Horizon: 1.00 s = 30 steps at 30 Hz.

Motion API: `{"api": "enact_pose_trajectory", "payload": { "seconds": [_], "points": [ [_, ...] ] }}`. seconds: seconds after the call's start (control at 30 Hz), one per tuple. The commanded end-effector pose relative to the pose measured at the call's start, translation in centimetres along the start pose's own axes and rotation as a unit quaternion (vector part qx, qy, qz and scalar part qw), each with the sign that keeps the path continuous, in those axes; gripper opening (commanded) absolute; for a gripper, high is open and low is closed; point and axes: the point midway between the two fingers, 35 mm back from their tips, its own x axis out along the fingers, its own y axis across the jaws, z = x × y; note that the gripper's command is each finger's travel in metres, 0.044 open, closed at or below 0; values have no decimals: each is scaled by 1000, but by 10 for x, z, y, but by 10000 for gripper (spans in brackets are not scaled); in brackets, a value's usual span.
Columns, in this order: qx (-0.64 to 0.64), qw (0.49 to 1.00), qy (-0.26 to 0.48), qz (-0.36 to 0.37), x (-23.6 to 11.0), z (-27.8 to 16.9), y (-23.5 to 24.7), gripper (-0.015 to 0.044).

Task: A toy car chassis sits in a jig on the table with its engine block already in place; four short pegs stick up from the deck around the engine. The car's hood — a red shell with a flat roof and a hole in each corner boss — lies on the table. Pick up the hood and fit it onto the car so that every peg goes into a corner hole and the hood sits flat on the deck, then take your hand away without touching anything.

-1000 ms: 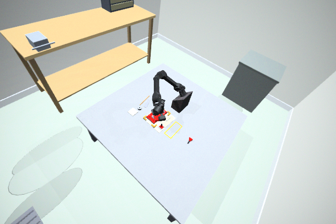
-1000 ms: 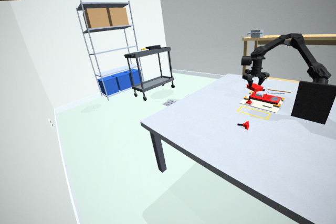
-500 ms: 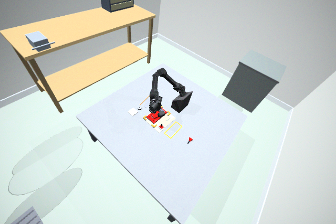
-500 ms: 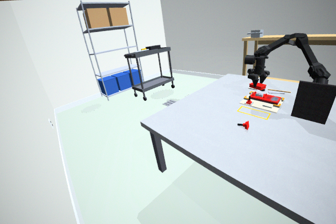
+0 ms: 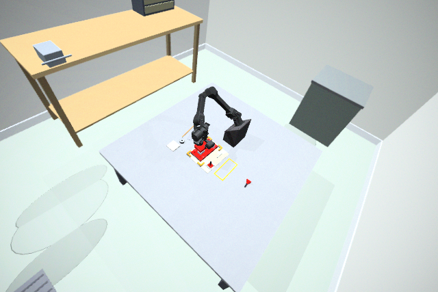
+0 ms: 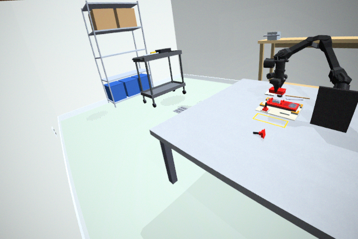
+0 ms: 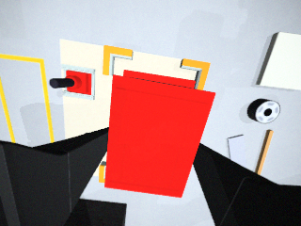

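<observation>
The red hood is held roof up in my gripper, which is shut on its sides. The hood is in the air, above the red chassis in the wrist view and towards its far side in the exterior view. The chassis sits between orange corner brackets on the cream jig board. The grey engine block shows on the deck. In the wrist view the hood hides most of the chassis, with the pegs and engine.
A red part with a black stem stands on the board. A similar part lies apart. A wheel, a stick and a white plate lie beyond.
</observation>
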Motion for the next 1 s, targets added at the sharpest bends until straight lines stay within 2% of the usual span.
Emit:
{"api": "enact_pose_trajectory", "payload": {
  "seconds": [0.0,0.17,0.47,0.97],
  "points": [
    [-10,1000,1,-3,1,-2,-1,0],
    [-10,1000,1,-3,10,-1,-1,0],
    [-10,1000,1,-4,50,-2,-2,0],
    [-10,1000,1,-4,51,-3,-3,0]
  ]
}}
